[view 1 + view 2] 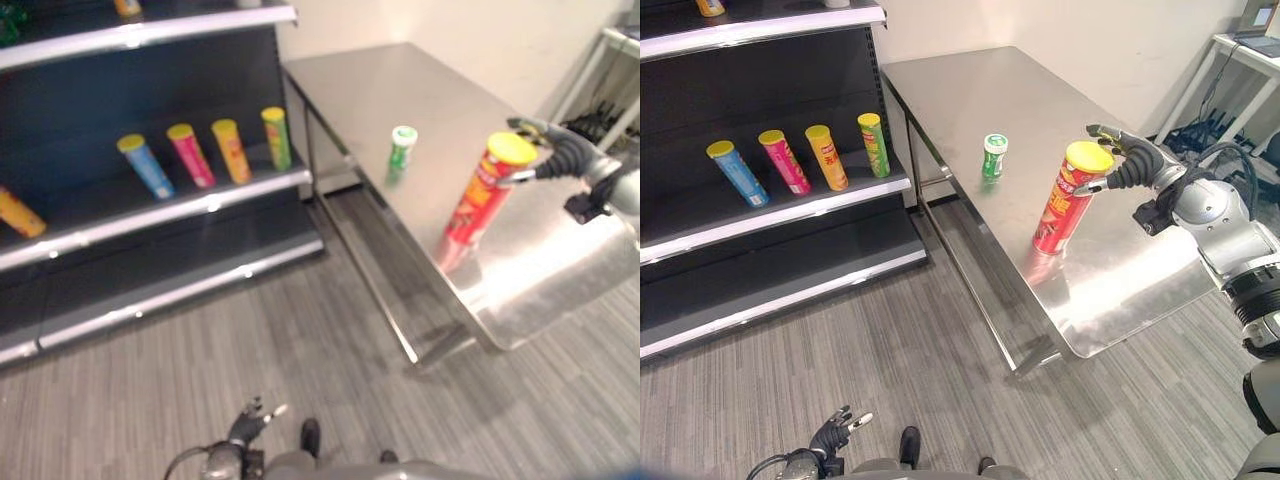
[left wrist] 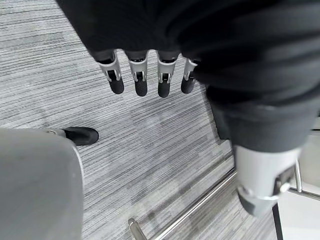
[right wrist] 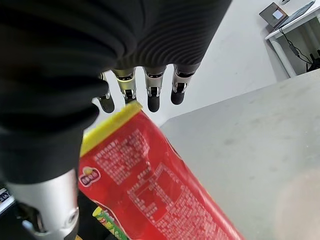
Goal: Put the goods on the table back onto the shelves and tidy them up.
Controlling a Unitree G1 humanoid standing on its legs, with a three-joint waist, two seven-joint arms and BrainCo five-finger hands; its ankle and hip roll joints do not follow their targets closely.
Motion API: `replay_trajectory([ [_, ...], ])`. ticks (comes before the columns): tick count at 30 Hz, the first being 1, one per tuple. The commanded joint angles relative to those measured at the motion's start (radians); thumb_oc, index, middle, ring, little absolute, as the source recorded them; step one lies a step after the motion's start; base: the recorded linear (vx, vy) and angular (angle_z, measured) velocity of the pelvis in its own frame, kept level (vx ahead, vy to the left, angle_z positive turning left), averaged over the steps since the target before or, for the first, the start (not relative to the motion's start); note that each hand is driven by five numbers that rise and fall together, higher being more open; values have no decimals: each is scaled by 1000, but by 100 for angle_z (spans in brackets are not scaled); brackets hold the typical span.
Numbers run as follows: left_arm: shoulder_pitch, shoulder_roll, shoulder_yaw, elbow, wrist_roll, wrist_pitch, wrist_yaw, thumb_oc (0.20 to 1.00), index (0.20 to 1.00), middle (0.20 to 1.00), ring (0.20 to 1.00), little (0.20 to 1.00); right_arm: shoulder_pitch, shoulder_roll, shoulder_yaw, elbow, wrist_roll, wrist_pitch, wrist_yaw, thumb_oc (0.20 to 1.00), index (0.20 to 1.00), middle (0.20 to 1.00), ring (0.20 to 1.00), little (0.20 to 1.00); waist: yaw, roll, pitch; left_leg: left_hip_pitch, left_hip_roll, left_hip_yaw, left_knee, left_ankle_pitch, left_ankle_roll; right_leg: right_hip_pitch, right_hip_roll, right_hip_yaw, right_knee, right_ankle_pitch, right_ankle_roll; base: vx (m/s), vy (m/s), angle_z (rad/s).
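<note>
Right hand (image 1: 1132,160) spreads straight fingers around the lid of the red can (image 1: 1065,200), standing on the desk (image 1: 1120,290) beneath it, for a grasp. Left hand (image 2: 150,75) hangs relaxed.

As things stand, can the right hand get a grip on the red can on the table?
Probably yes. The right hand is open right at the yellow lid of the red can, fingers and thumb either side of its top. Nothing stands between them; the green can stands apart, further back.
</note>
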Motion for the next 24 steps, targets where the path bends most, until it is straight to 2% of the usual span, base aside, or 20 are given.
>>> replay_trajectory([
  [1, -37, 52, -10, -16, -31, -36, -4, 1000, 1000, 1000, 1000, 1000, -170, 14, 32, 81, -18, -10, -35, 1000, 1000, 1000, 1000, 1000, 55, -34, 4, 72, 121, 69, 125, -199, -118, -28, -86, -18, 122, -121, 74, 0, 0, 0],
  [9, -36, 55, -9, -10, -41, -35, -6, 1000, 1000, 1000, 1000, 1000, -188, 54, 39, 149, -29, 6, -31, 1000, 1000, 1000, 1000, 1000, 66, -36, 5, 68, 118, 59, 124, -199, -118, -27, -86, -23, 120, -122, 74, 0, 0, 0],
  [10, -36, 55, -9, -10, -41, -35, -6, 1000, 1000, 1000, 1000, 1000, -188, 54, 39, 149, -29, 6, -31, 934, 934, 934, 934, 934, 66, -36, 5, 68, 118, 59, 124, -199, -118, -27, -86, -23, 120, -122, 74, 0, 0, 0],
  [11, -38, 56, -10, -9, -42, -35, -6, 1000, 1000, 1000, 1000, 1000, -191, 69, 44, 171, -30, 11, -24, 686, 686, 686, 686, 686, 68, -38, 6, 68, 118, 58, 125, -200, -117, -27, -85, -23, 120, -122, 73, 0, 0, 0],
  [12, -38, 56, -10, -9, -42, -35, -6, 1000, 1000, 1000, 1000, 1000, -191, 70, 44, 171, -30, 11, -24, 589, 589, 589, 589, 589, 68, -38, 6, 68, 118, 58, 125, -200, -117, -27, -85, -23, 120, -122, 73, 0, 0, 0],
  [13, -40, 58, -11, -10, -45, -33, -8, 1000, 1000, 1000, 1000, 1000, -195, 80, 56, 198, -41, 24, -12, 200, 200, 200, 200, 200, 71, -39, 8, 68, 118, 56, 126, -200, -117, -27, -85, -22, 121, -124, 73, 0, 0, 0],
  [22, -50, 61, -5, -4, -48, -29, -6, 1000, 1000, 1000, 1000, 1000, -211, 86, 92, 188, -35, 40, 10, 200, 200, 200, 200, 200, 72, -44, 13, 72, 124, 54, 131, -201, -121, -22, -82, -24, 127, -130, 68, 0, 0, 0],
  [24, -53, 59, 8, 3, -48, -30, 3, 1000, 1000, 1000, 1000, 1000, -197, 57, 74, 84, 4, 24, -4, 200, 200, 200, 200, 200, 66, -44, 15, 77, 129, 57, 132, -201, -123, -21, -82, -24, 131, -134, 67, -25, -26, 5],
])
